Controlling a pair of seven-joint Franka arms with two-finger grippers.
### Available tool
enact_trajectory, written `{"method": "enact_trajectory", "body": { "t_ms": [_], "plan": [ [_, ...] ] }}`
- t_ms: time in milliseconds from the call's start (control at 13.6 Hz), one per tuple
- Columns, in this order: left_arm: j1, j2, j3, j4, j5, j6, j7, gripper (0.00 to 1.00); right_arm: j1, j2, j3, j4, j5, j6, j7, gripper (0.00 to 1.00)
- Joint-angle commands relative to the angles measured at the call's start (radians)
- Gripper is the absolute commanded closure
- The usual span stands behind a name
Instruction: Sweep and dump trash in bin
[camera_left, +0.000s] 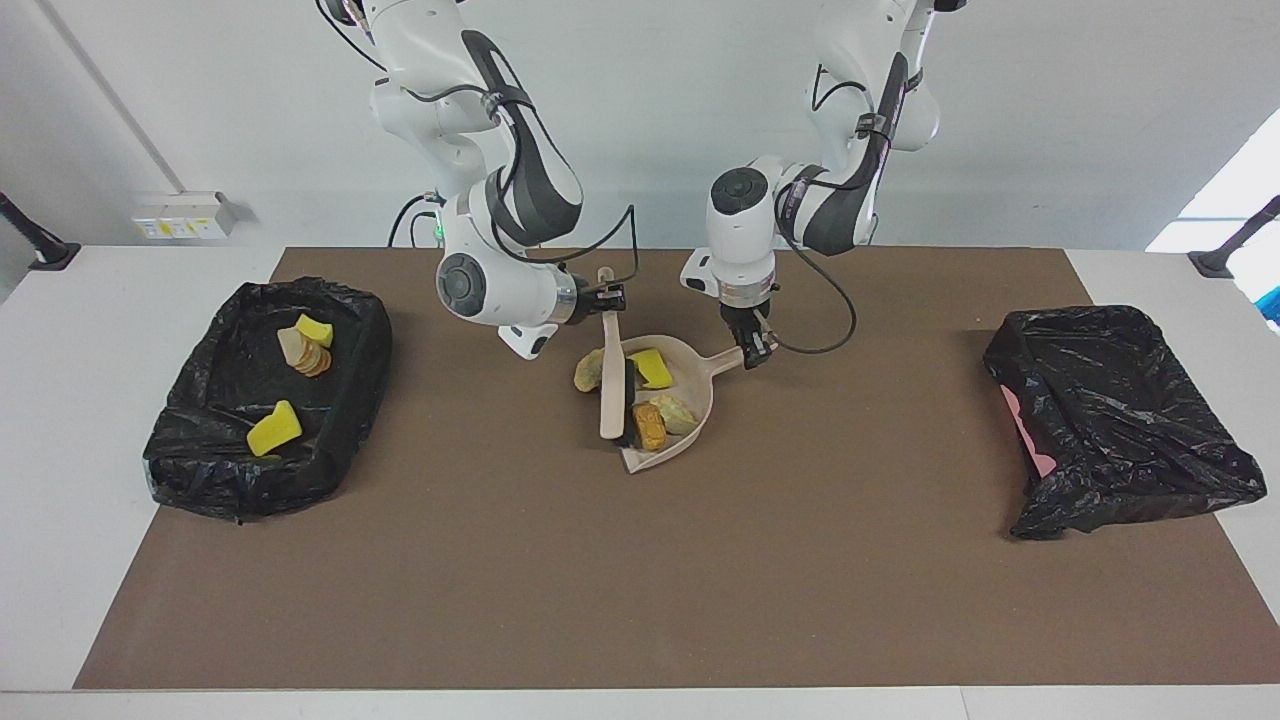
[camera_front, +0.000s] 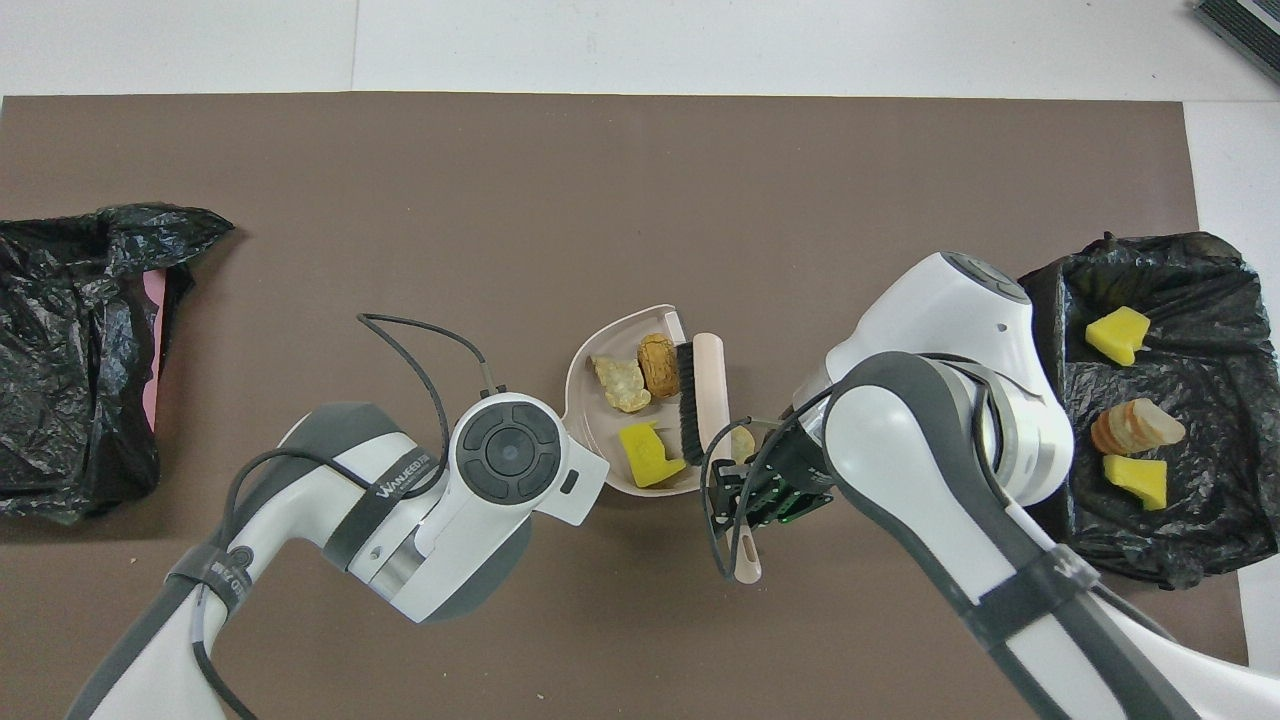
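Four pieces of trash at the middle of the brown mat, three of them inside the shallow beige plastic dustpan (camera_left: 700, 372): one bright yellow sponge chunk (camera_left: 655, 368), one pale beige wrinkly lump (camera_left: 680, 412), one brown cork-like cylinder (camera_left: 649, 426). One more beige lump (camera_left: 588, 371) just outside the pan's open mouth, toward the right arm's end of the table, tucked against the wooden-backed, black-bristled hand brush (camera_left: 610, 400). Right gripper (camera_left: 607, 296) pinched tight on the brush's handle, with bristles down at the pan's mouth beside the cylinder. Left gripper (camera_left: 757, 350) clamped on the pan's stubby handle, with the pan apparently flat on the mat.

Judged best for this stroke: lift the brush clear, set the bristles down on the outer side of the stray lump, then drag toward the pan in one low, steady pull. Keep the pan's lip pressed to the mat and braced against the push. Avoid flicking the pieces already inside over the back wall.

Two bins lined with black plastic bags, one at each end of the table. Two yellow chunks and one stack of tan slices (camera_left: 305, 354) in the bin at the right arm's end (camera_left: 330, 470); a strip of pink showing at the wall of the other bin (camera_left: 1120, 420).
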Motion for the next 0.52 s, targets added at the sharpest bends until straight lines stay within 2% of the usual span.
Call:
{"method": "enact_trajectory", "body": {
  "t_ms": [0, 147, 295, 442],
  "plan": [
    [0.022, 0.007, 0.002, -0.007, -0.015, 0.032, 0.032, 1.00, -0.002, -0.060, 0.003, -0.051, -0.245, -0.008, 0.084, 1.00],
    [0.041, 0.017, 0.002, 0.004, -0.039, 0.031, 0.063, 1.00, -0.013, -0.131, 0.003, -0.188, -0.335, 0.053, 0.105, 1.00],
    [0.042, 0.020, 0.005, 0.013, -0.058, 0.023, 0.108, 1.00, 0.012, -0.233, 0.005, -0.365, -0.345, 0.180, 0.105, 1.00],
    [0.039, 0.019, 0.005, 0.011, -0.058, 0.022, 0.106, 1.00, 0.021, -0.241, 0.008, -0.398, -0.343, 0.191, 0.086, 1.00]
  ]
}}
